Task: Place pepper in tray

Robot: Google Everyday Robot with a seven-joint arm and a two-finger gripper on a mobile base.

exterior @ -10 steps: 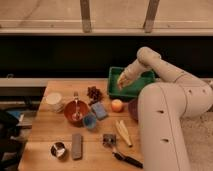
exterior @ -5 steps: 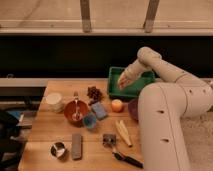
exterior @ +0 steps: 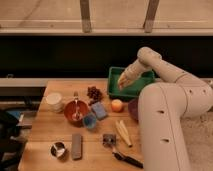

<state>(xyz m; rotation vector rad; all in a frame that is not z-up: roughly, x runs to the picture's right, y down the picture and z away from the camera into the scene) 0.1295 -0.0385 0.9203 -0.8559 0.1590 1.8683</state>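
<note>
The green tray (exterior: pixel 145 76) stands at the back right of the wooden table. My gripper (exterior: pixel 121 84) hangs at the end of the white arm, low over the tray's left front part, pointing down into it. The pepper does not show; it is hidden by the gripper or lies out of view.
A round orange fruit (exterior: pixel 117 105) lies just in front of the tray. A purple bowl (exterior: pixel 133 108) is partly behind my arm. On the table there are also a red bowl with a spoon (exterior: pixel 75 111), a white cup (exterior: pixel 54 100), a blue sponge (exterior: pixel 99 110), pale yellow strips (exterior: pixel 123 132) and a metal cup (exterior: pixel 58 149).
The gripper has stayed where it was over the tray's left part. Nothing has moved.
</note>
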